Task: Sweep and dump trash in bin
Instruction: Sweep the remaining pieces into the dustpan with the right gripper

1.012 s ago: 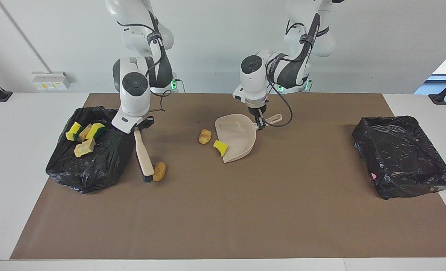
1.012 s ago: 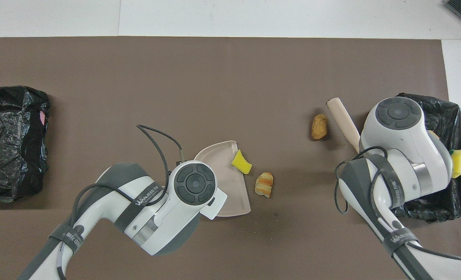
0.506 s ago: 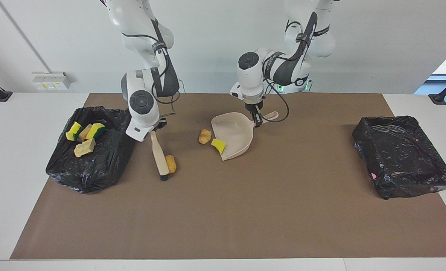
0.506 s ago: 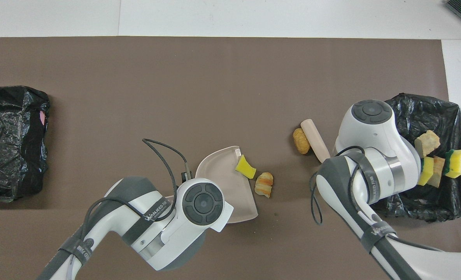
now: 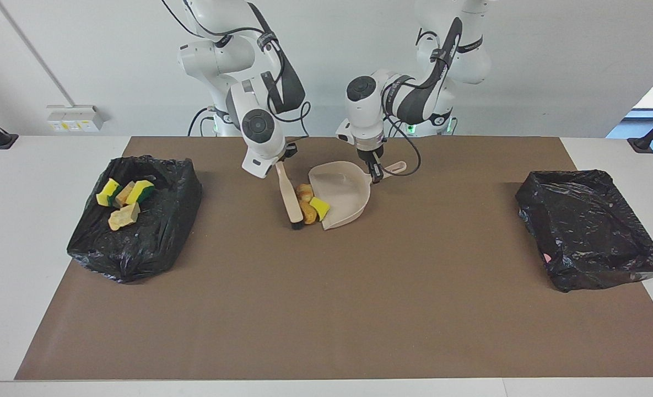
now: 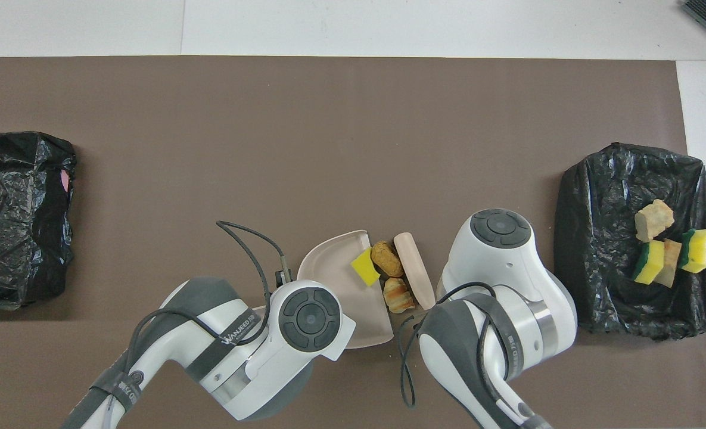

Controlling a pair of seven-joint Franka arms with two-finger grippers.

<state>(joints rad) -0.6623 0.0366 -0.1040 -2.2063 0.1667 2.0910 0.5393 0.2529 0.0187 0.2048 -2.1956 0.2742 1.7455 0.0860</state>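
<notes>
Right gripper (image 5: 283, 161), clamped on the brush (image 5: 290, 197), should push flat toward the dustpan (image 5: 344, 194) — driving nugget (image 5: 307, 212), croissant (image 5: 304, 191) and sponge (image 5: 320, 208) inside. Left gripper (image 5: 374, 173), closed on the dustpan's handle, should keep the lip down.

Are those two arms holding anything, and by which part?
The right gripper holds the brush by its handle; the left gripper holds the dustpan by its handle.

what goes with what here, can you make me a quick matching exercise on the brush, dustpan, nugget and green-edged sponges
Things:
1. brush
2. dustpan
3. nugget
4. green-edged sponges

Places:
A. in the bin at the right arm's end
B. held by the left gripper
C. between brush and dustpan
D. held by the right gripper

Pairs: 1-D, 2-B, 3-C, 4-A
</notes>
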